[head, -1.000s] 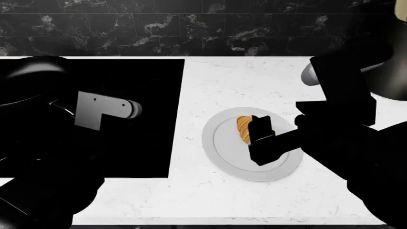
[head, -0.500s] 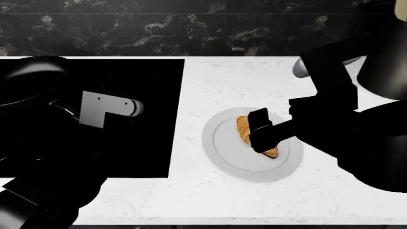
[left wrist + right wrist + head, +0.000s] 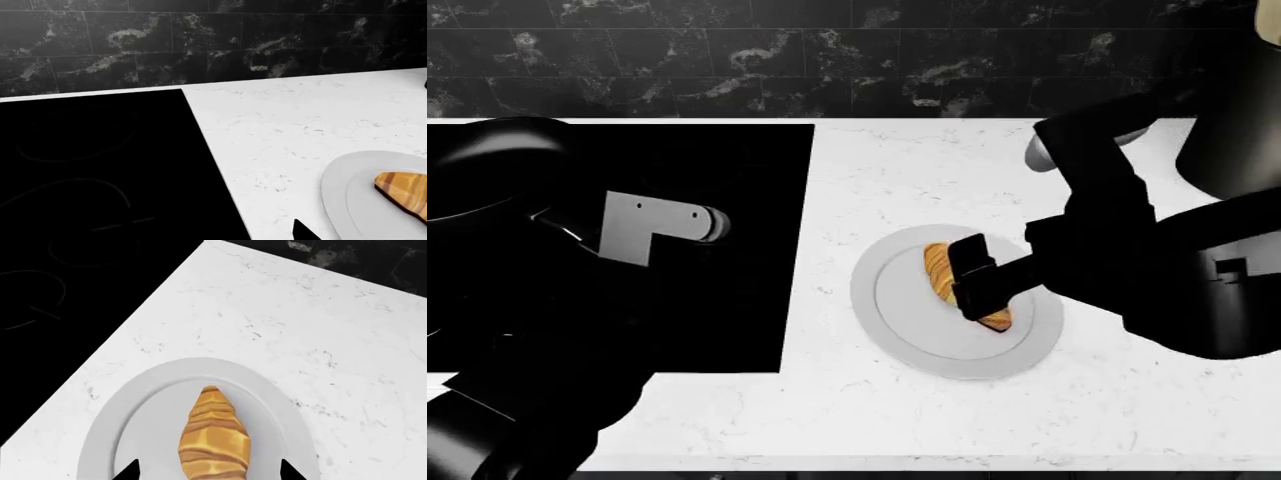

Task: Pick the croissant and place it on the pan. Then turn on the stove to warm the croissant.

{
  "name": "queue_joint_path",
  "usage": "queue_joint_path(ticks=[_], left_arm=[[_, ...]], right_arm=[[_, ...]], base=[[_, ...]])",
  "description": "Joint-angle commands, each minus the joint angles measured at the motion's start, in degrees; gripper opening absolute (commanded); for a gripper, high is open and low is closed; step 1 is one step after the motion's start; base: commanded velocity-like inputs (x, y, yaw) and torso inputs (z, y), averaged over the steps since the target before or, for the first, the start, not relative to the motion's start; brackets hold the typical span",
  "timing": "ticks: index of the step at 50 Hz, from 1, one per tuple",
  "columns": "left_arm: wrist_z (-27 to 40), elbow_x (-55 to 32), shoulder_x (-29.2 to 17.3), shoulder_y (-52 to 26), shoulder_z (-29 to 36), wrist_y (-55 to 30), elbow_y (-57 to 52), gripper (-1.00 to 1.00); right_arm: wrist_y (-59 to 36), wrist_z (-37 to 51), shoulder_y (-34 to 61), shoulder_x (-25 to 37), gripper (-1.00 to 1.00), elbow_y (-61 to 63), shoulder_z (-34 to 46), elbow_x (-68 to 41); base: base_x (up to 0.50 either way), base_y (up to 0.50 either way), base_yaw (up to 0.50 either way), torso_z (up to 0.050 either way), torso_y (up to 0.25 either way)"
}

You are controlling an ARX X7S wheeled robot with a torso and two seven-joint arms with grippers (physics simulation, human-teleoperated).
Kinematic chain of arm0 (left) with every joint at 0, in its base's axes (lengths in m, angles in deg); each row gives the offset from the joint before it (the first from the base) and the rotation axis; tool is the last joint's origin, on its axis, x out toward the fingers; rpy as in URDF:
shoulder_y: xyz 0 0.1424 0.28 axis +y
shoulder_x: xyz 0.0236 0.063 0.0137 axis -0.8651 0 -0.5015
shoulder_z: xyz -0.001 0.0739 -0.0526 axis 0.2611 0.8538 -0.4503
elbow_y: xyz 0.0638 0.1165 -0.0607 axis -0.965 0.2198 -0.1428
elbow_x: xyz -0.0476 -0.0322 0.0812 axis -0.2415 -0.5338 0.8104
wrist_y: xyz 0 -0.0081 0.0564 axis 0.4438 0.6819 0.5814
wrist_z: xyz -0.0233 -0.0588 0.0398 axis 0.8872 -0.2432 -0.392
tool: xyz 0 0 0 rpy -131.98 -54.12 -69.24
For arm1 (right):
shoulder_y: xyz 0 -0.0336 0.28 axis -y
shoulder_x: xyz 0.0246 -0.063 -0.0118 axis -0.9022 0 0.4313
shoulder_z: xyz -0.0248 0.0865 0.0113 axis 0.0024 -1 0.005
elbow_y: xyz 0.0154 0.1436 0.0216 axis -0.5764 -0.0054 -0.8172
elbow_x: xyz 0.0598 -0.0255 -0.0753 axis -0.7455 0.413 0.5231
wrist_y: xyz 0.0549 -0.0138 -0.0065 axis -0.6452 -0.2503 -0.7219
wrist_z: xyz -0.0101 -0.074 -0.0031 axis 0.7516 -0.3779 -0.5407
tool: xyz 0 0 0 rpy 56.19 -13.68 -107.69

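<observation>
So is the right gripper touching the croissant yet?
Apart. The right wrist view shows the right gripper open, one fingertip on each side of the croissant, with grey plate visible between each tip and the pastry.

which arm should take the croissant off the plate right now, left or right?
Right. The right hand is already over the plate, and its wrist view shows the croissant between its open fingertips. The left hand sits over the stove, away from the plate.
</observation>
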Motion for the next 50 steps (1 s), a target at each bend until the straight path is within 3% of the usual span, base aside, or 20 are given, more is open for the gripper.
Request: queue_joint_path(ticks=[1, 31, 50], left_arm=[[-0.1, 0.1, 0.1, -0.2, 0.3, 0.6, 1.3, 1.0], [-1.2, 2.2, 0.5, -1.2, 3.2, 3.9, 6.1, 1.0], [-1.0, 1.7, 0.3, -1.2, 3.4, 3.9, 5.9, 1.0]], right_arm=[[-1.2, -7.1, 0.8, -1.0, 1.0, -2.8, 0.9, 6.4], [3.4, -27.7, 1.7, -1.6, 1.0, -8.0, 6.3, 23.6], [5.0, -30.7, 0.2, -1.8, 1.0, -9.8, 8.4, 25.5]], base=[[0.0, 0.0, 0.0, 0.0, 0.0], [0.0, 0.0, 0.0, 0.0, 0.0], [0.0, 0.0, 0.0, 0.0, 0.0]])
